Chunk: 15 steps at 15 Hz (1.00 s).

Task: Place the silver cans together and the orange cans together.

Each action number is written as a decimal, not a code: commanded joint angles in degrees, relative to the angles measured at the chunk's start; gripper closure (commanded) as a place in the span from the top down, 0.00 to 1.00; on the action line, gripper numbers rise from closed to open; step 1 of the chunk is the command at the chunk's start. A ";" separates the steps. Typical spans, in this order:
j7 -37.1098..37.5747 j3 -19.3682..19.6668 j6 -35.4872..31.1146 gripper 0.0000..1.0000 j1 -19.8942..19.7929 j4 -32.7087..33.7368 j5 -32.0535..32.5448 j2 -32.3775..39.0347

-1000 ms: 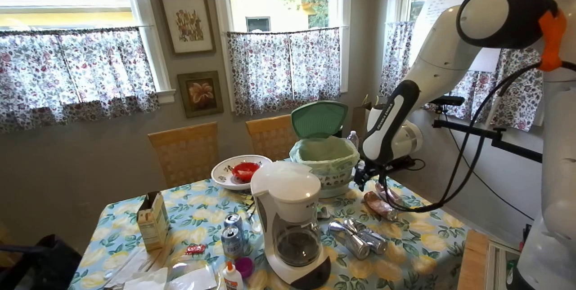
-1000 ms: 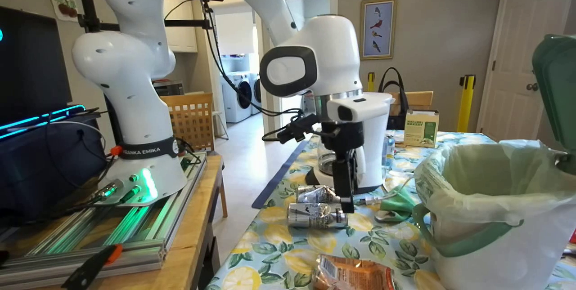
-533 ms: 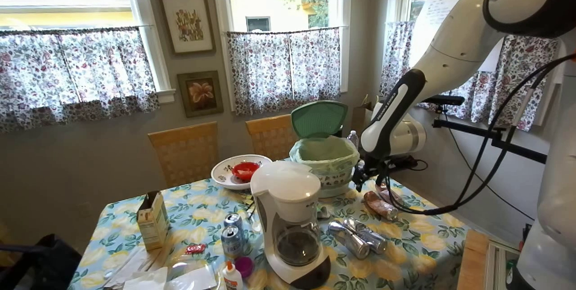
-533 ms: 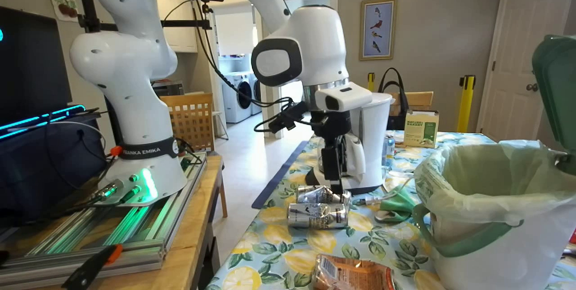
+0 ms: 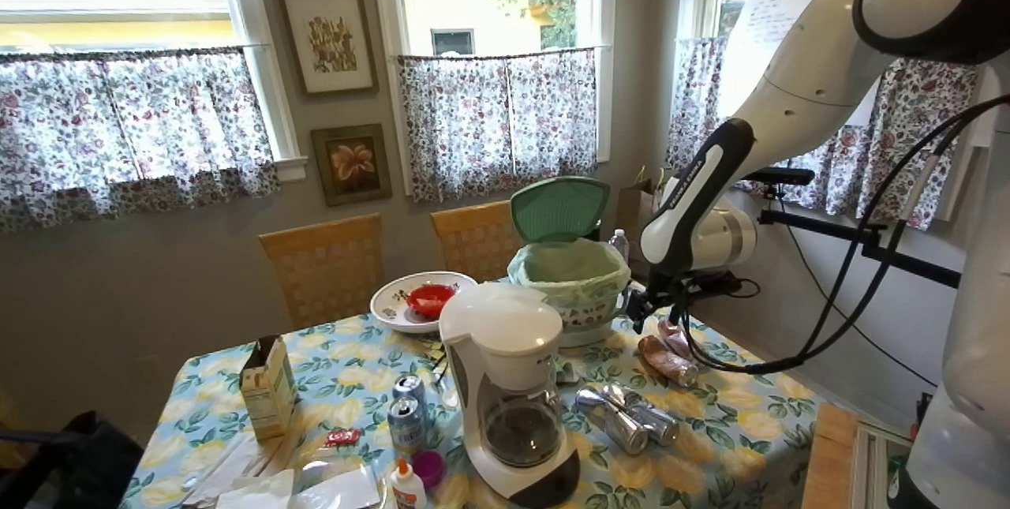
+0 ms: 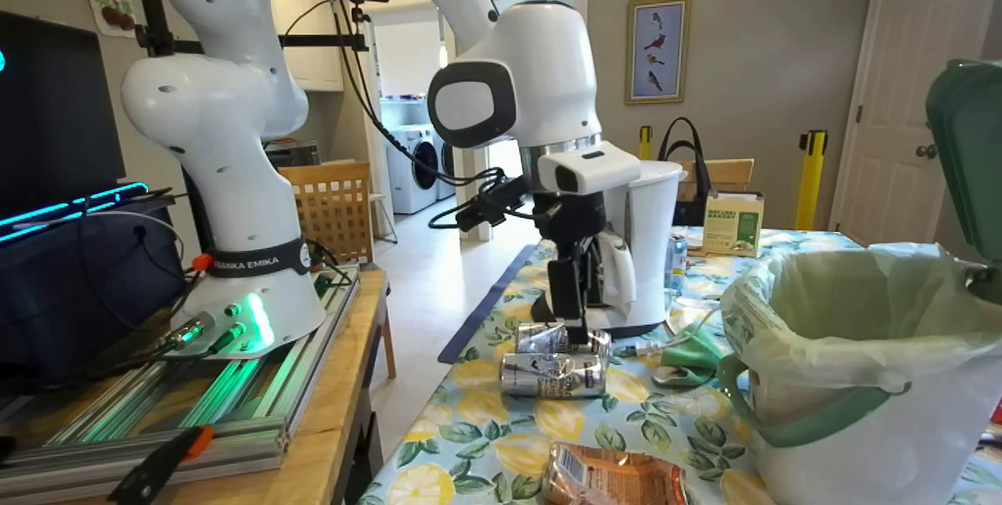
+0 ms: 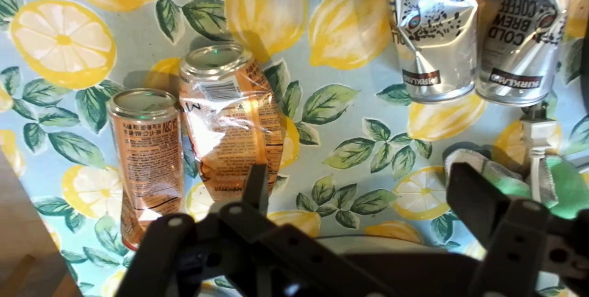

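Pale blue with yellow lemons, the tablecloth (image 5: 726, 462) spreads beneath the whole of the work. The white arm (image 6: 540, 82) reaches over it, and the bin (image 6: 884, 442) and the coffee maker (image 5: 505, 371) stand on it. The gripper (image 7: 361, 184) hangs above the tablecloth, jaws wide apart, holding nothing.

Smaller still, the silver cans (image 6: 552, 374) lie as a pair near the coffee maker and the orange cans (image 7: 225, 131) as another pair near the bin, with tablecloth showing between the two groups; so the sorting looks all but done. (Two bluish cans (image 5: 406, 424) stand upright near the coffee maker; whether they count as silver is hard to say.) If they do not, probably only backing the arm away is left.

All four sorted cans lie on their sides. The silver pair's long axes run nearly side by side, pointing roughly toward the arm's base (image 6: 250, 297). In the wrist view the orange pair's run up and down, splaying slightly, shiny ends toward the top.
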<state>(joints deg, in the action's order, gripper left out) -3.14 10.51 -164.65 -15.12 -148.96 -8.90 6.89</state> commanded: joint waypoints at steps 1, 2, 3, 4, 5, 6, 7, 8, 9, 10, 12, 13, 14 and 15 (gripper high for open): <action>5.31 3.01 0.93 1.00 1.18 -2.55 4.57 -3.50; 6.43 3.68 1.06 1.00 1.30 -2.85 5.88 -3.86; 7.67 4.29 1.01 1.00 1.41 -3.23 7.27 -4.26; 9.00 4.89 0.96 1.00 1.49 -3.54 8.97 -4.71; 9.80 5.23 0.92 1.00 1.47 -3.86 10.29 -5.22; 11.17 5.67 0.70 1.00 1.51 -4.14 11.96 -5.53; 12.06 5.87 0.87 1.00 1.45 -4.39 13.16 -6.00; 12.48 5.89 0.98 1.00 1.32 -4.72 13.99 -6.53; 13.49 6.00 1.10 1.00 1.24 -4.86 15.09 -6.94; 13.96 5.93 1.18 1.00 1.13 -5.09 15.70 -7.43; 13.79 5.53 1.46 1.00 0.84 -5.68 15.71 -8.51; 12.80 5.22 1.77 1.00 0.73 -6.03 14.93 -9.14; 12.26 5.04 2.07 1.00 0.64 -6.22 14.41 -9.57; 11.67 4.83 2.67 1.00 0.59 -6.36 13.83 -10.10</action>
<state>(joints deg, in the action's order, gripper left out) 8.77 15.60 -164.05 -14.57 -153.28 4.71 0.57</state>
